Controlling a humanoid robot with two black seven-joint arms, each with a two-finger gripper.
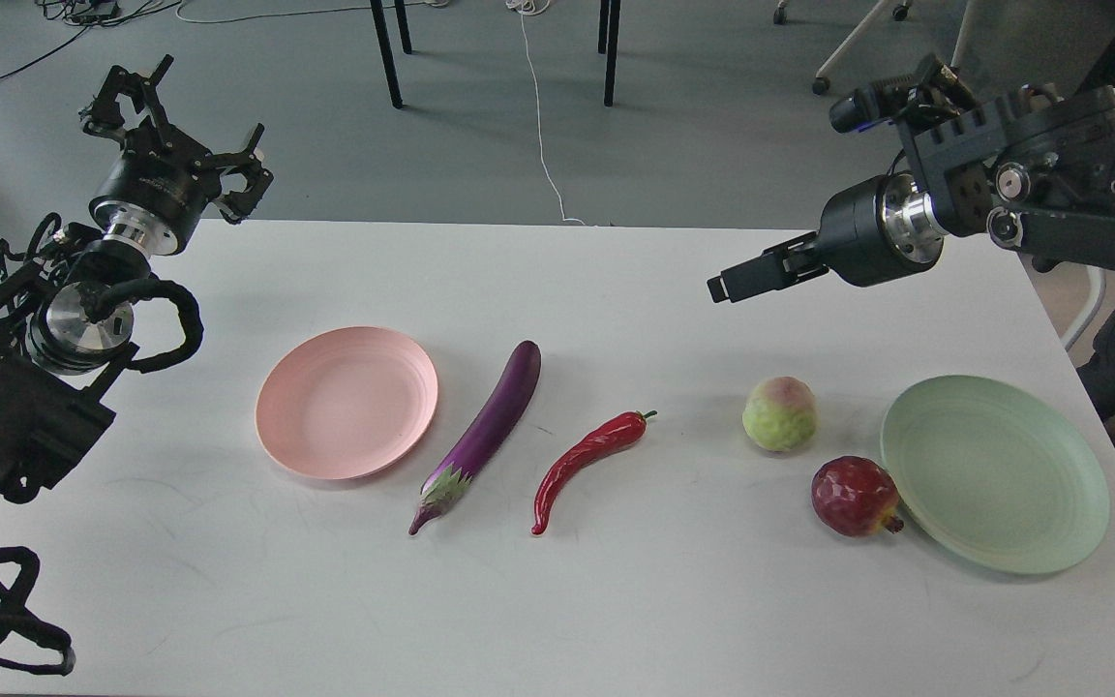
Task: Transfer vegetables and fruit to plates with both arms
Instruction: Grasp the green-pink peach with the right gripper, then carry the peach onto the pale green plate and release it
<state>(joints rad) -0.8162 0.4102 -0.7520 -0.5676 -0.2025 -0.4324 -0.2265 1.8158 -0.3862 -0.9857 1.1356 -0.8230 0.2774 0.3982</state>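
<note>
A pale pink plate [346, 402] lies left of centre, empty. A purple eggplant [485, 436] lies just right of it, and a red chili pepper [587, 465] right of that. A yellow-green fruit [779, 413] and a dark red pomegranate [853, 496] sit left of the empty mint green plate [995, 472]; the pomegranate is right by its rim. My left gripper [175, 116] is open and empty, above the table's far left corner. My right gripper [746, 279] points left above the table's back right, above and behind the yellow-green fruit; it is dark and seen side-on.
The white table [557, 600] ends close to the right of the green plate. Beyond its far edge, dark table legs [383, 53] and a white cable [540, 126] are on the grey floor.
</note>
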